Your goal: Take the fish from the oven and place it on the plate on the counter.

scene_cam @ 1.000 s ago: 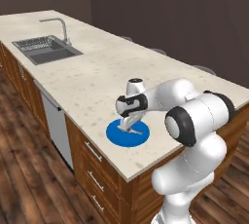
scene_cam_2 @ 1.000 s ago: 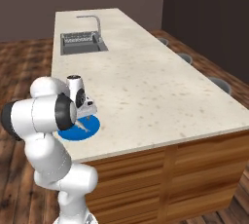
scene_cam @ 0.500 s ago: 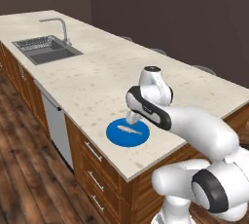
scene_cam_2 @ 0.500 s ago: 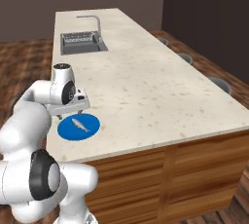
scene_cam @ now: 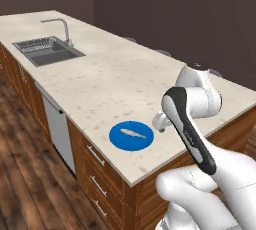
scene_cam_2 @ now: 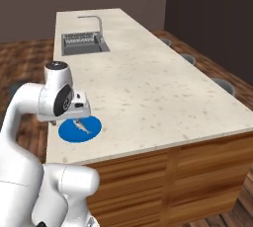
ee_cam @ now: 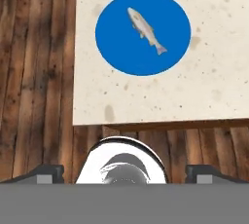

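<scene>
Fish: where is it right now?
The fish lies flat on the blue plate, near its middle, in the hand view. The plate sits near the front edge of the island counter, far from the sink.

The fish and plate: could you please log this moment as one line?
fish: lying on plate | plate: near counter edge | gripper: open, holding nothing, beside plate

We see the blue plate point(scene_cam: 131, 135) lying flat near the front edge of the beige speckled table point(scene_cam: 120, 79), with the small silvery fish point(scene_cam: 133, 133) resting on its middle. The white arm point(scene_cam: 192, 119) bends above the table just right of the plate, clear of the fish. At far left, a steel sink point(scene_cam: 47, 52) with its faucet point(scene_cam: 61, 26) is set into the table; wooden drawer fronts point(scene_cam: 95, 174) face the plank floor point(scene_cam: 30, 174).
</scene>
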